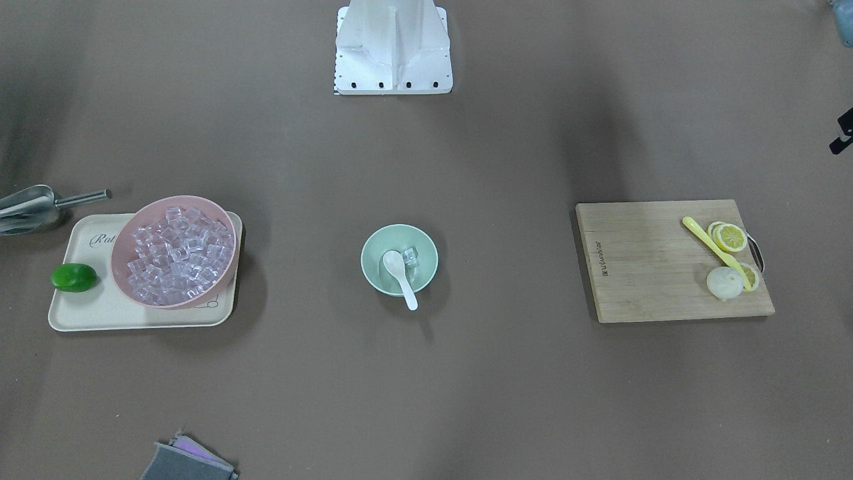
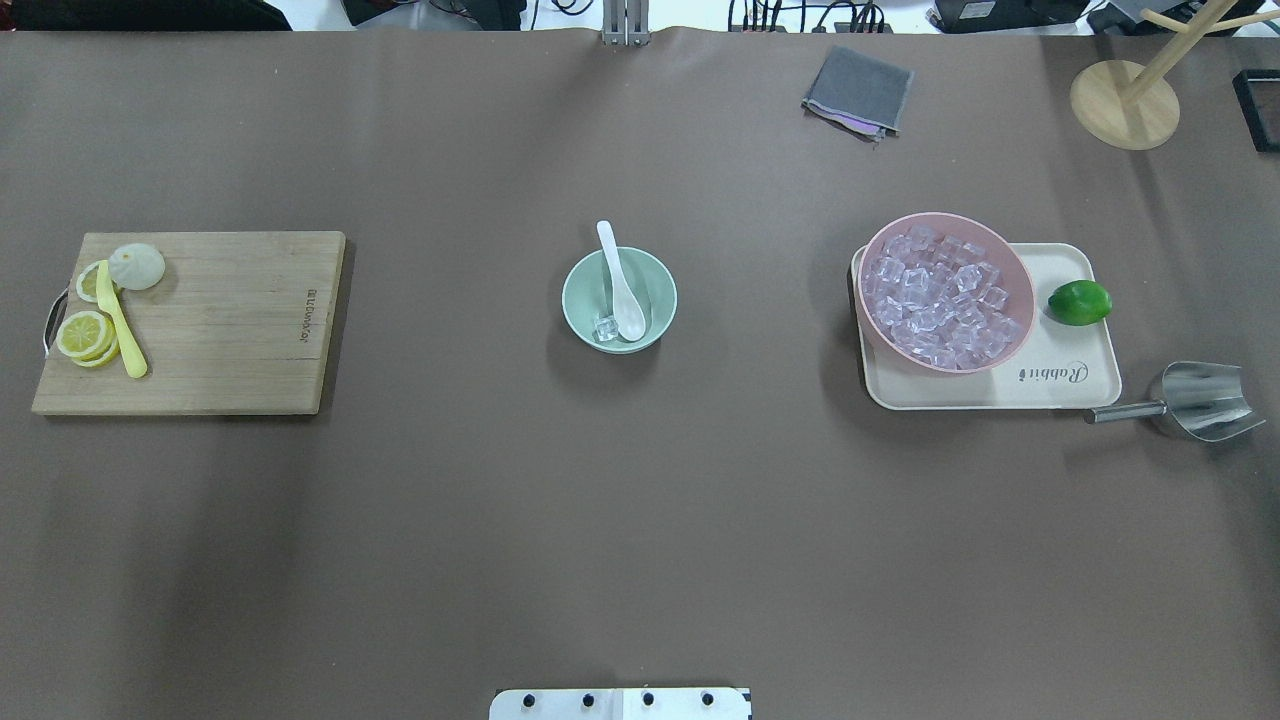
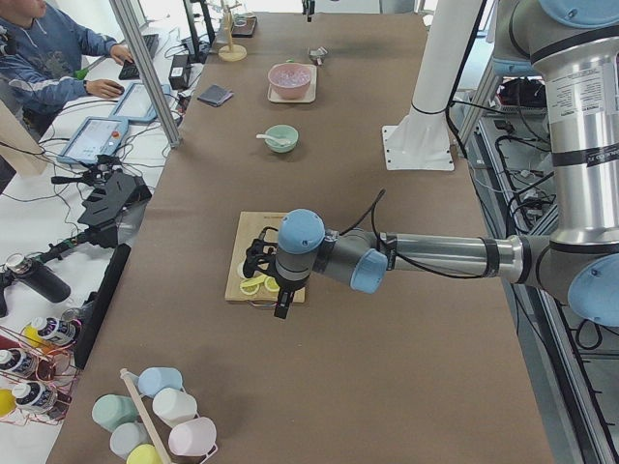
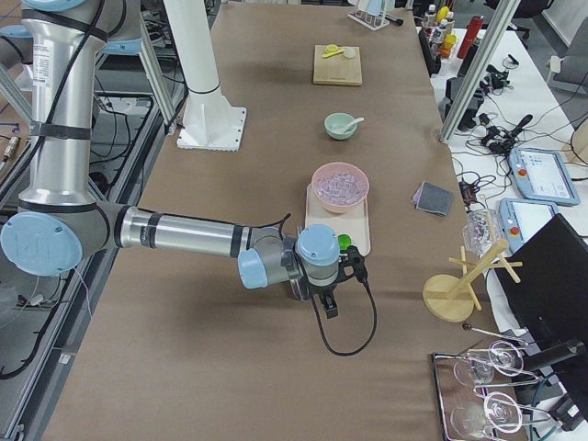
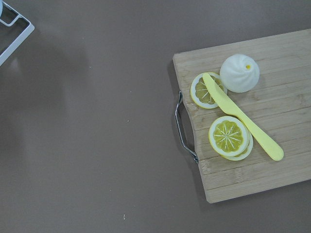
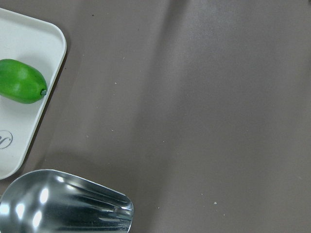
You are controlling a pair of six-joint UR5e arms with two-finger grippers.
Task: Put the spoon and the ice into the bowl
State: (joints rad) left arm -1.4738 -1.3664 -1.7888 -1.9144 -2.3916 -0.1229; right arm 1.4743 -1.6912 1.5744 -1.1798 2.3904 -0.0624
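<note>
Both task pieces lie inside the mint-green bowl [image 1: 370,267] at the middle of the table [image 2: 640,540]: the white spoon [image 1: 398,273] has its scoop down in the bowl and its handle leaning over the rim on the operators' side, and one clear ice cube [image 1: 410,255] sits on the bowl's floor just beside the scoop. Neither gripper is near them. The left gripper [image 3: 261,266] hangs above the handle end of the wooden cutting board [image 2: 220,320], well apart from the bowl; its wrist camera looks down on lemon slices [image 5: 228,136], a long yellow knife [image 5: 243,119] laid across them and a white round piece [image 5: 239,73]. The right gripper [image 4: 352,265] hangs at the table's other end, past the cream tray [image 2: 1060,385] that carries the pink bowl [image 2: 878,250] of ice and a green lime [image 2: 1079,302], with the metal scoop [image 2: 1205,400] beside the tray. Whether either gripper's fingers are spread or closed cannot be told.
</note>
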